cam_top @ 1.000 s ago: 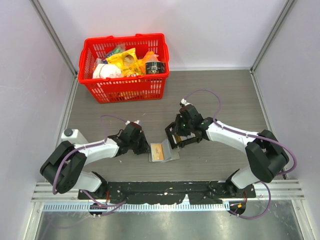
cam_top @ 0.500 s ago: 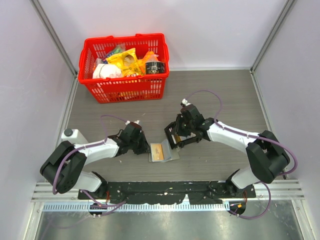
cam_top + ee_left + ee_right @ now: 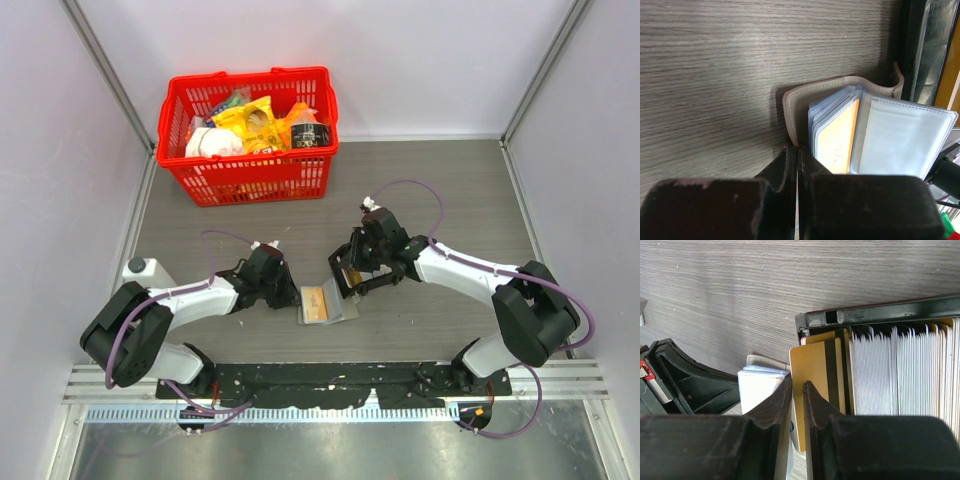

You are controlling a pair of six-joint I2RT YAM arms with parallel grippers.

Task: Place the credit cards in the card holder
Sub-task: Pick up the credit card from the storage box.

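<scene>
The card holder (image 3: pixel 330 305) lies open on the table, grey-beige cover (image 3: pixel 795 100) spread and pale blue sleeves fanned, an orange card (image 3: pixel 837 142) in one sleeve. My left gripper (image 3: pixel 293 295) (image 3: pixel 797 150) is shut, its tips resting at the cover's near edge. My right gripper (image 3: pixel 350 283) (image 3: pixel 799 384) is slightly open around a yellow credit card (image 3: pixel 812 365) with a black stripe. That card hangs past the black tray's wall (image 3: pixel 880 315), beside the card holder (image 3: pixel 757 382). Several more credit cards (image 3: pixel 900 375) stand on edge in the tray.
A red basket (image 3: pixel 248 130) full of groceries stands at the back left. The left arm's black wrist (image 3: pixel 685 382) sits close to the card holder's left side. A black rail (image 3: pixel 320 380) runs along the near table edge, and walls close in both sides.
The right gripper has shifted very slightly over the tray's end. The left arm and the card holder have not moved.
</scene>
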